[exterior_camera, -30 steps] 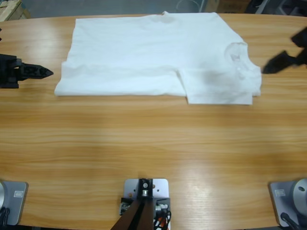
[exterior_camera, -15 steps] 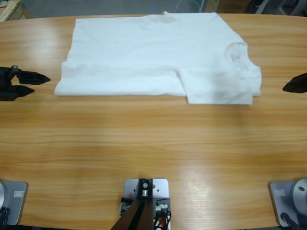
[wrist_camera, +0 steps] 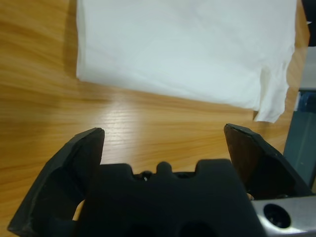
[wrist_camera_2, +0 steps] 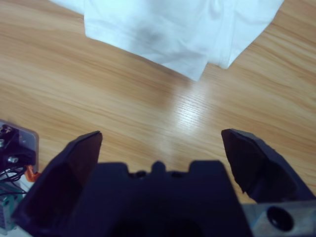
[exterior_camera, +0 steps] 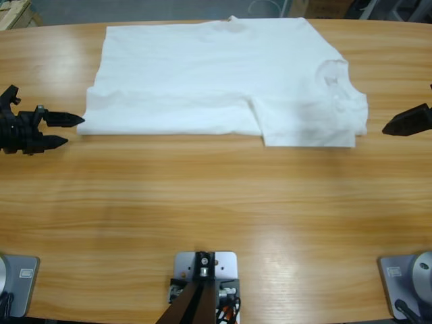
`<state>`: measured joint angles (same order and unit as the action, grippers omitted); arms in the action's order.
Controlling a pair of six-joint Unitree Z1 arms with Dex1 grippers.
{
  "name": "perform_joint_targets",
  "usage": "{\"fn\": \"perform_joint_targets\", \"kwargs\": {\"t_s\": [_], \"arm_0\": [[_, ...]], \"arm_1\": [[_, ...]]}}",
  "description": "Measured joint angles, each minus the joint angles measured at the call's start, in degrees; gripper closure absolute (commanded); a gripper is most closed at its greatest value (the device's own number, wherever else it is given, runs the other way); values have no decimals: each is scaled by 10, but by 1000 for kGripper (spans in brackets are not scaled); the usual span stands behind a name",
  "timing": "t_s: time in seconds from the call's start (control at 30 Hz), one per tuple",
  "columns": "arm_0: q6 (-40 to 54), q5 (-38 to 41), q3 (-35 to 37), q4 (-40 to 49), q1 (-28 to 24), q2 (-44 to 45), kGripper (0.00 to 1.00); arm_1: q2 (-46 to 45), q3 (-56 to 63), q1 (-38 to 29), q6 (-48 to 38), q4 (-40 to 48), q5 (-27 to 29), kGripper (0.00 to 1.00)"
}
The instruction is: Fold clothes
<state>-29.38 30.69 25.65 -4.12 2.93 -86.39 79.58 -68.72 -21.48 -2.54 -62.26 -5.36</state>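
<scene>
The clothes are one white T-shirt, lying flat across the far half of the wooden table. Its collar points right, its near edge is folded over, and a sleeve lies on top. My left gripper is open above the table just left of the shirt's near left corner and holds nothing. The left wrist view looks along the open left gripper to the T-shirt just ahead. My right gripper sits at the right edge, a short way off the collar end. In the right wrist view the right gripper is open and empty before the T-shirt.
Bare wood stretches from the shirt's near edge to the table's front. The table's far edge runs just behind the shirt, with dark floor beyond it. A pale wooden crate shows at the top left corner.
The left gripper has opened and moved nearer the shirt's near left corner. The right gripper has drawn back from the collar toward the right edge and come forward across the table.
</scene>
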Motion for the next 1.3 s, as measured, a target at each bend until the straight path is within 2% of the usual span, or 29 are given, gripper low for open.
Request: {"fn": "perform_joint_targets", "kwargs": {"t_s": [0.17, 0.33, 0.67, 0.73, 0.93, 0.97, 1.03, 1.13, 1.3], "arm_0": [[-5, -1, -7, -10, 0, -13, 55], [-18, -5, -16, -35, -1, -34, 0], [-36, -5, -20, -175, -5, -141, 22], [-39, -2, -20, -200, -5, -154, 120], [-42, 6, -20, -230, -5, -175, 809], [-42, 8, -20, -232, -6, -178, 969], [-42, 14, -20, -238, -6, -183, 1000], [-42, 21, -22, -252, -6, -193, 1000], [-42, 27, -34, -273, -6, -202, 1000]], "arm_1": [[0, 0, 0, 0, 0, 0, 9], [0, 1, 0, 0, 0, -1, 9], [0, 1, 0, 0, 0, -2, 9], [0, 1, 0, 0, 0, -2, 9], [0, 1, 0, 0, 1, -2, 13], [0, 1, 0, 0, 1, -2, 16], [0, 1, 0, 0, 1, -2, 23], [0, 1, 0, 0, 1, -2, 143], [0, 1, 1, 0, 1, -2, 182]]}}
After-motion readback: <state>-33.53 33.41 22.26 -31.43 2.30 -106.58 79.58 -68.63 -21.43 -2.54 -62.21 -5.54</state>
